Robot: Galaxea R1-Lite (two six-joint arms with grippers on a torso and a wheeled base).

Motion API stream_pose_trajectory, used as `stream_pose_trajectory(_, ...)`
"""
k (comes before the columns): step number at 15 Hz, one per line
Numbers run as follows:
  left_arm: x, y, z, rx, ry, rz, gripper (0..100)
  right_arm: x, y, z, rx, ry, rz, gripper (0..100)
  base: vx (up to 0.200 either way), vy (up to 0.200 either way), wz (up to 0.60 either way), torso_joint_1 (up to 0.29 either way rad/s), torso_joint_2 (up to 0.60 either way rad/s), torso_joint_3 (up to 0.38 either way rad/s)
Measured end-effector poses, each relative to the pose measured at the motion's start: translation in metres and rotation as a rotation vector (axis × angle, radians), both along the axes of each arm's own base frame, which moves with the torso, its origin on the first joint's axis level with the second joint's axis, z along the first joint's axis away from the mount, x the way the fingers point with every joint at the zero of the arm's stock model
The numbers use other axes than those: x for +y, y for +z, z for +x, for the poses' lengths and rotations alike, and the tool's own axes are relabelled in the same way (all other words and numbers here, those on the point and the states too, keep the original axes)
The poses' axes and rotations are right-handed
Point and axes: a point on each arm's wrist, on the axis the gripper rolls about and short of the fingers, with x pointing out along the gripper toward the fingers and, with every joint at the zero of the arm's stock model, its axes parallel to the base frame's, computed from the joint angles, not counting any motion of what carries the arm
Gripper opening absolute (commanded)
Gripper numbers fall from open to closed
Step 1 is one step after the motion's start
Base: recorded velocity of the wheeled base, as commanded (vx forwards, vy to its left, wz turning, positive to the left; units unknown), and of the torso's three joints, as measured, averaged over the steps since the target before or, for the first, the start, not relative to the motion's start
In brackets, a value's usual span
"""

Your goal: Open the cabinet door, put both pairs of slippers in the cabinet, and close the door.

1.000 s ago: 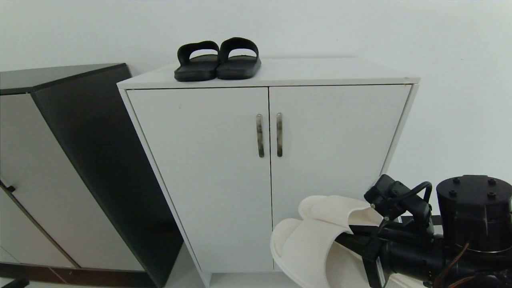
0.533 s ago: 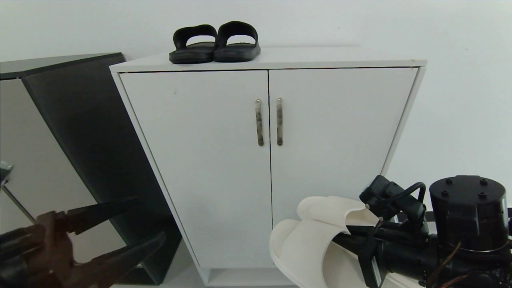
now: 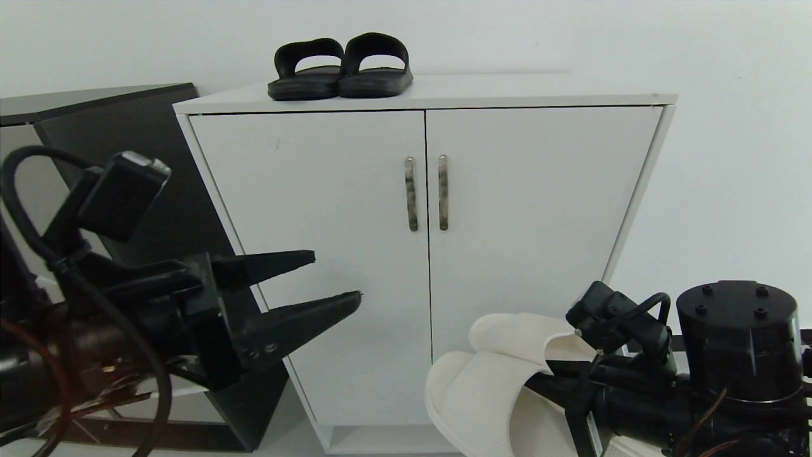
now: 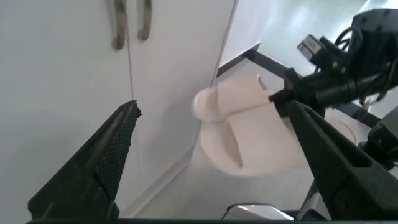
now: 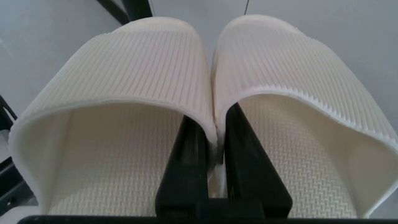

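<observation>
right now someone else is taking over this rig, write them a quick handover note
Left gripper: open and empty, in front of the left door, lower than the handles.
Right gripper: shut on the white slippers, held low before the right door.
Black slippers: on top of the cabinet. Both doors are shut.
Done: white pair is in the grip.
Left: open a door, put both pairs inside, close it.
</observation>
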Motion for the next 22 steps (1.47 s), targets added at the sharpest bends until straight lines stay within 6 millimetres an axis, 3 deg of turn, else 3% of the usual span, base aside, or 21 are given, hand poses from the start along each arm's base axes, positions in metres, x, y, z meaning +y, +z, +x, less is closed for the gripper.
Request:
stream_pose_trajectory(4,-0.04,0.02,0.021,-0.031,-0.015,-0.015,100,-0.001,-0.006,-0.003,-0.01,0.024,-0.04,0,0.0,0.0,0.0,0.0,0.0,0.0)
stream_pose_trajectory(8,-0.068,0.023,0.043,-0.016,-0.091,-0.021,100,-0.001,-0.009,-0.003,-0.002,0.024,-0.049,0,0.0,0.0,0.0,0.0,0.0,0.0)
stream_pose_trajectory(15,-0.084,0.033,0.059,0.112,-0.314,-0.134,100,-0.001,-0.01,-0.003,-0.011,0.024,-0.04,0,0.0,0.0,0.0,0.0,0.0,0.0)
stream_pose_trajectory(22,-0.101,0.032,0.093,0.076,-0.21,-0.139,100,0.0,-0.011,-0.002,-0.007,0.026,-0.043,0,0.0,0.0,0.0,0.0,0.0,0.0)
